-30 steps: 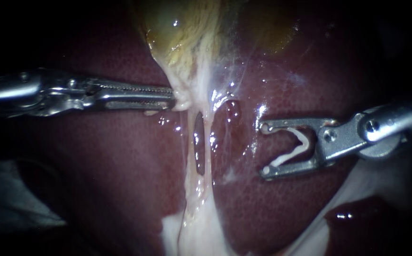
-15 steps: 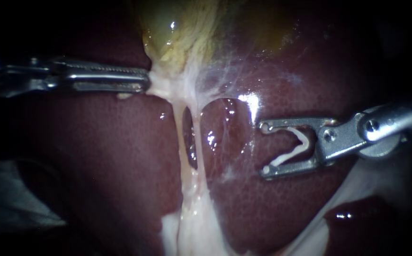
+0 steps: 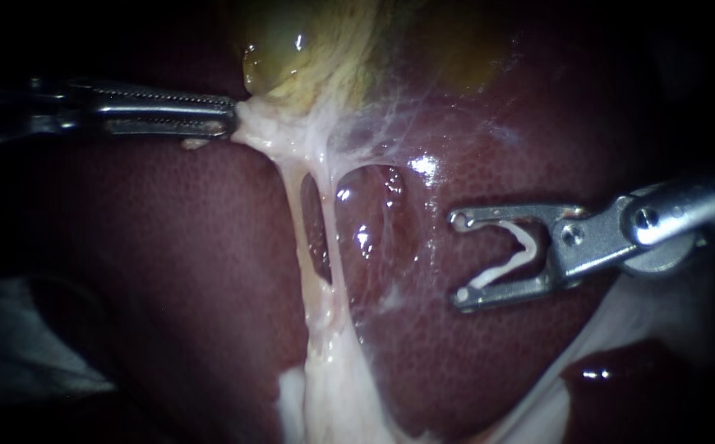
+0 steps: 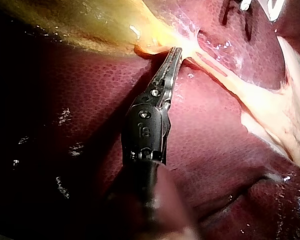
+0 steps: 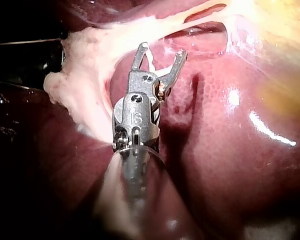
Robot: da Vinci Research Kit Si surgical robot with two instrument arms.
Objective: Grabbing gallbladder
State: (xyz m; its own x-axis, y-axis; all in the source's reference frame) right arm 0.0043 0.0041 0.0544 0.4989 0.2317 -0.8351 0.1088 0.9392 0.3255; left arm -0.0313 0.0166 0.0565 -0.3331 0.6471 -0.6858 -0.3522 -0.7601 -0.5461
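The yellow-green gallbladder (image 3: pixel 292 49) lies on the dark red liver (image 3: pixel 168 263), toward the liver's upper part in the endoscope view; the left instrument (image 3: pixel 226 123) reaches in level, its toothed jaws clamped on the gallbladder's pale narrow end, the yellow body just above and beyond the tips; pale strands (image 3: pixel 333 362) run down from that grip across the liver; the right instrument (image 3: pixel 458 257) hovers well apart over the liver, jaws spread wide yet holding a white clip (image 3: pixel 515 253) that touches both.
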